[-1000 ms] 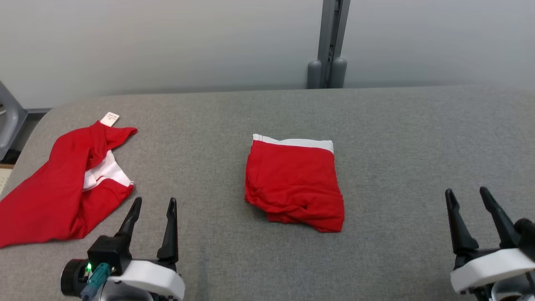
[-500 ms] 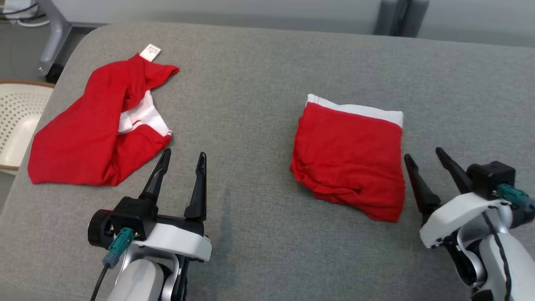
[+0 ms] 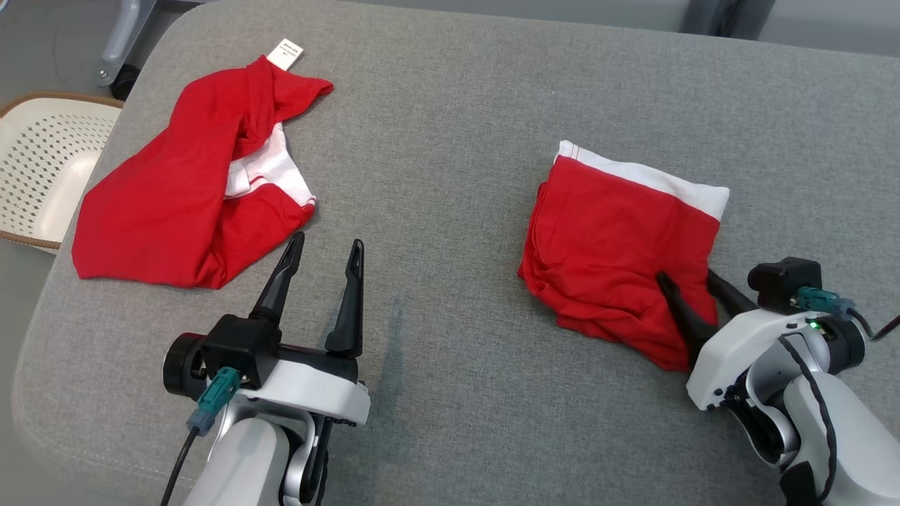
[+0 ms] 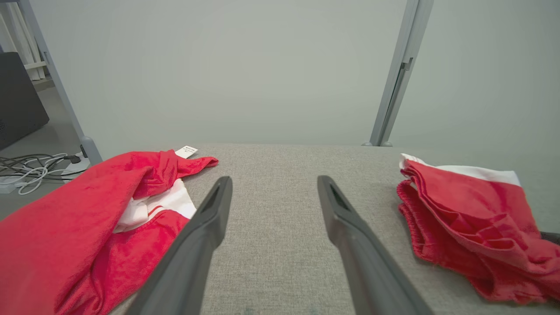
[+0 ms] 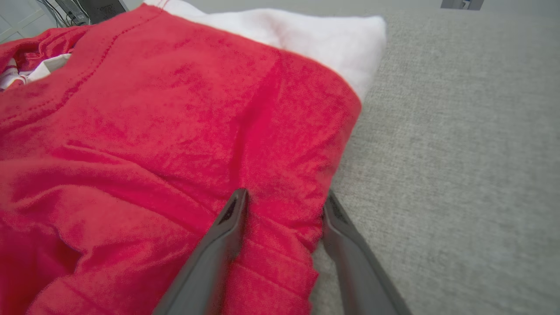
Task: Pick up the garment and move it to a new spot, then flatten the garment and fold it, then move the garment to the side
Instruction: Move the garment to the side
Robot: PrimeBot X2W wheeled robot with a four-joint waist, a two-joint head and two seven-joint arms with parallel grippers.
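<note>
A folded red garment [image 3: 619,260] with a white band along its far edge lies at the right of the grey padded table [image 3: 450,105]. My right gripper [image 3: 685,275] is open at its near right edge. One finger [image 3: 678,306] rests on top of the cloth and the other runs along the side. In the right wrist view the red fabric edge [image 5: 284,218] sits between the two spread fingers of the right gripper [image 5: 284,199]. My left gripper [image 3: 323,246] stands open and holds nothing, just near of a crumpled red garment [image 3: 162,204].
The crumpled red garment [image 4: 87,210] has a white paper tag [image 3: 285,53] at its far end. A white perforated basket [image 3: 42,161] sits off the table's left edge. A grey metal post [image 4: 393,74] stands behind the table, and cables [image 4: 26,168] lie on the floor.
The head camera has tilted down and shifted. My right gripper has moved forward from bare table to the folded garment's near right edge and now straddles it. The left gripper stays open.
</note>
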